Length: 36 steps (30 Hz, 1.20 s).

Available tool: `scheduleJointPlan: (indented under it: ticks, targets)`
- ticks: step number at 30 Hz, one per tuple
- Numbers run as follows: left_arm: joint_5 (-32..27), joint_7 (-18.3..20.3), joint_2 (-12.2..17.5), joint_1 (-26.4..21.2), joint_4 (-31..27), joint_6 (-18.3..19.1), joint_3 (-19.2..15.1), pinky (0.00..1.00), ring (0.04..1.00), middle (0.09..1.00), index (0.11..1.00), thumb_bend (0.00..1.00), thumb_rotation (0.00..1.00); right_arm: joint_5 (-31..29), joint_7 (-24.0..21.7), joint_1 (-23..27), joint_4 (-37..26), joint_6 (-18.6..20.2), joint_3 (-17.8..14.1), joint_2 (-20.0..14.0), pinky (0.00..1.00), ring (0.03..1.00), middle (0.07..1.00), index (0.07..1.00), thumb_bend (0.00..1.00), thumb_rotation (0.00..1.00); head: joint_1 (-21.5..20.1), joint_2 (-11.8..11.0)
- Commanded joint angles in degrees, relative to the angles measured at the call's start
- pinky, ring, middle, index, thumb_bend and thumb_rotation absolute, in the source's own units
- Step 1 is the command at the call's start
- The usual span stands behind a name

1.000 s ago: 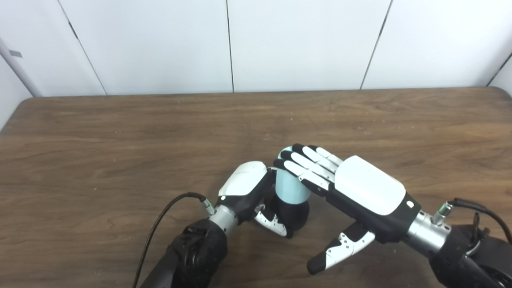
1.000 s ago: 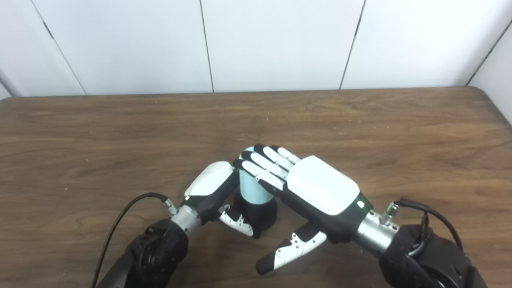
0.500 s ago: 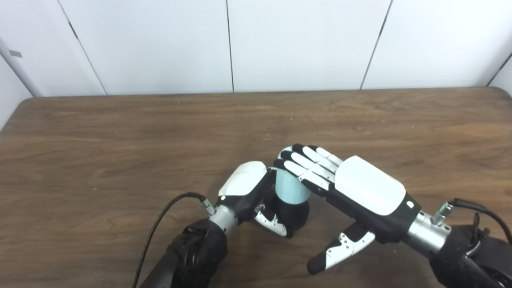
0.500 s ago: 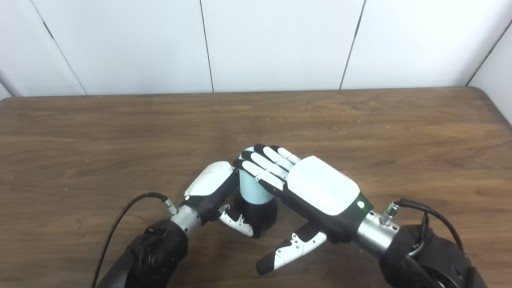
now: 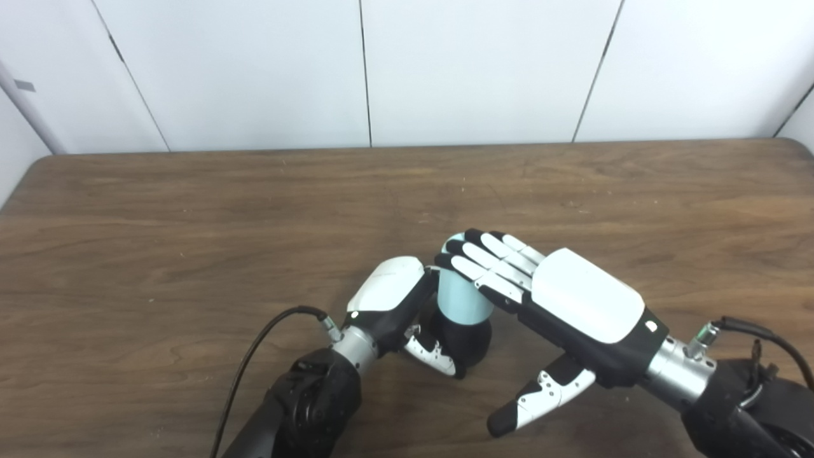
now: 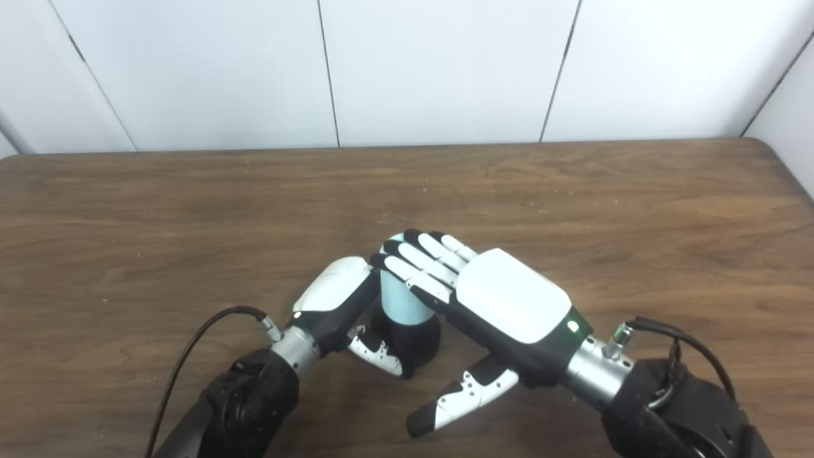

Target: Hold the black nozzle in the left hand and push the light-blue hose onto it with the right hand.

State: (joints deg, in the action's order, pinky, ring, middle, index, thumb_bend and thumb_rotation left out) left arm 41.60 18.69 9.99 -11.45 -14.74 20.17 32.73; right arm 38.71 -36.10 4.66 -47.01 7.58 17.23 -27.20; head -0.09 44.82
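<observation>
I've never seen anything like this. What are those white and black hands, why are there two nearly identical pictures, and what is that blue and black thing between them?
They are a humanoid robot's two mechanical hands, seen from two cameras side by side on its head, so both pictures show one scene from slightly different spots. On the wooden table the left hand wraps around a black nozzle. A light-blue hose piece sits on top of it. The right hand lies flat, fingers straight, over the hose's top, its thumb hanging free below; it looks to be pressing rather than gripping.

Light-blue hose (image 5: 463, 298), black nozzle (image 5: 469, 340), white-and-black hands, brown wood-grain table (image 5: 191, 216)
</observation>
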Motion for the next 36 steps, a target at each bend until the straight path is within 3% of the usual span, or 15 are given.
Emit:
scheduleJointPlan:
  ticks: [1, 36]
  targets:
    - [-1.24, 6.63, 1.76, 3.16, 3.59, 3.29, 1.82, 0.85, 0.650, 0.504, 0.481, 0.52, 0.00, -0.53, -5.74, -2.82, 3.02, 1.76, 2.37, -1.33, 1.00, 1.000, 1.000, 1.000, 0.68, 1.00, -0.07, 0.05]
    - [-1.43, 6.54, 1.95, 3.22, 3.42, 3.19, 2.00, 0.84, 0.649, 0.505, 0.481, 0.52, 0.00, -0.06, -5.18, -3.70, 3.88, 1.74, 3.20, -1.19, 1.00, 1.000, 1.000, 1.000, 0.68, 1.00, -0.16, 0.49]
